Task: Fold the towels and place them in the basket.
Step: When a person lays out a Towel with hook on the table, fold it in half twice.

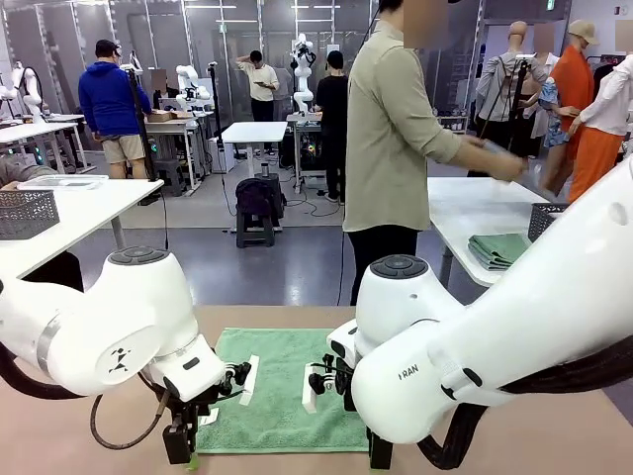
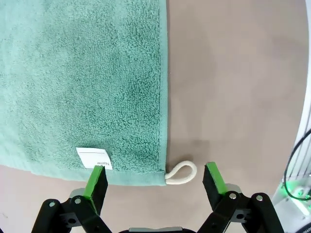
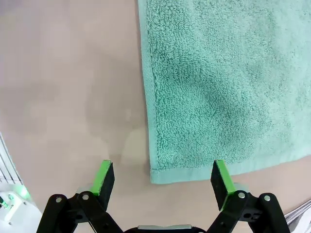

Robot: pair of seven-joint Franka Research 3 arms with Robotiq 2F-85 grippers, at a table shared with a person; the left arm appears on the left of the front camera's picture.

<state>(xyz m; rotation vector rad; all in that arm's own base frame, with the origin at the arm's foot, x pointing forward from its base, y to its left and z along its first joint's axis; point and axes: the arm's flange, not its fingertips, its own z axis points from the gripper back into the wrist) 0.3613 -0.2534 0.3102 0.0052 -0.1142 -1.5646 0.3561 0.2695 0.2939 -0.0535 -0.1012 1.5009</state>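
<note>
Closest to me, the left pincer (image 2: 154, 170) stands fully open with nothing in it. It is poised over one near corner of the green towel (image 2: 82, 82), so the hanging loop (image 2: 181, 173) sits between its pads and the white label (image 2: 95, 158) lies just by one pad. The right pincer (image 3: 163, 165) is spread just as wide and is also empty. It straddles the other near corner, one pad over cloth and one over bare bench (image 3: 68, 73).

The towel lies flat and unfolded on the brown bench between my two arms. I judge this to be the start of the first fold, with neither corner gripped yet. Next I would lower both pincers, pinch the hem at each corner, then lift together and carry the near edge over to the far edge, keeping the two sides level.

Beyond the towel, a person (image 1: 396, 129) stands at the far side, turned toward a white bench (image 1: 475, 203). A folded green towel (image 1: 499, 247) rests there just beside a dark mesh basket (image 1: 544, 220), well apart from my towel.
</note>
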